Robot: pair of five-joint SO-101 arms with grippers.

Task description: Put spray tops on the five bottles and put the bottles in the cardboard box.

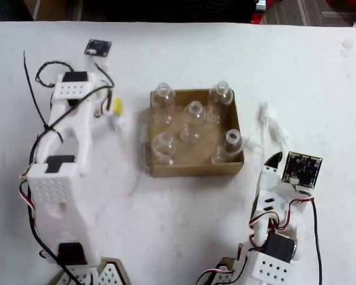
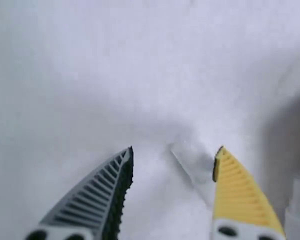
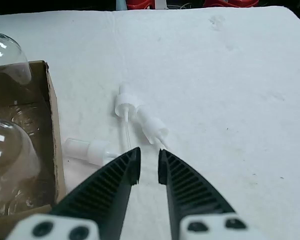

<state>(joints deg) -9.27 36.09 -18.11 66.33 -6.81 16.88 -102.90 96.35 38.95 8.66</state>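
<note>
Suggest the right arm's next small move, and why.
Probably widen the right gripper and ease it forward over the nearest spray top: its jaws stand only narrowly apart just short of it, and bottles in the cardboard box look uncapped.

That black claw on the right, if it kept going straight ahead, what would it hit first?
Probably the nearest white spray top, lying on the table just ahead of the right gripper; depth is hard to judge.
</note>
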